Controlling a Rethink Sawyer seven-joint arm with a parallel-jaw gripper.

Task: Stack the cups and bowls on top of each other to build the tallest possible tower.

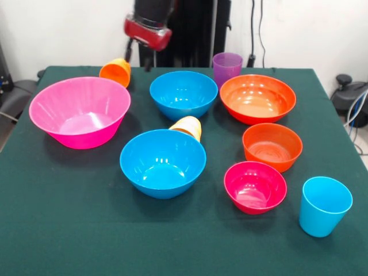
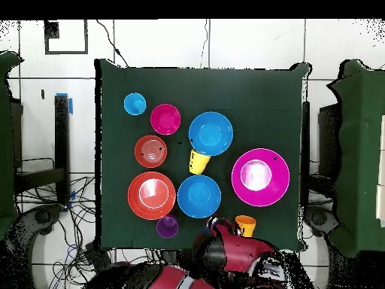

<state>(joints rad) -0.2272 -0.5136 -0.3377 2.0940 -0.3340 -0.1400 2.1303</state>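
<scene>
A green-covered table (image 1: 69, 230) is shown carrying ten plastic vessels, none stacked on another. In the front view, the large pink bowl (image 1: 80, 111) is seen at the left, with the orange cup (image 1: 116, 71) lying on its side just beyond it at the far edge. Two medium blue bowls are placed centrally: the far blue bowl (image 1: 183, 94) and the near blue bowl (image 1: 163, 163); between them the yellow-orange cup (image 1: 187, 127) is tipped on its side, its rim just beside the near bowl's far rim. The translucent purple cup (image 1: 227, 67) stands upright at the far edge, just behind the gap between the far blue bowl and the wide orange-red bowl (image 1: 257, 98). Nearer on the right, the small orange bowl (image 1: 272, 146) and then the small magenta bowl (image 1: 255, 186) are set in a line, and the light blue cup (image 1: 324, 205) stands upright at the near right, apart from the rest. The red and black arm (image 1: 148, 26) is seen at the far edge, above and just right of the orange cup; in the overhead view the same arm (image 2: 225, 252) lies at the table's edge beside that cup. The gripper (image 1: 141, 56) below the wrist is wide open, and nothing is seen in its hold.
</scene>
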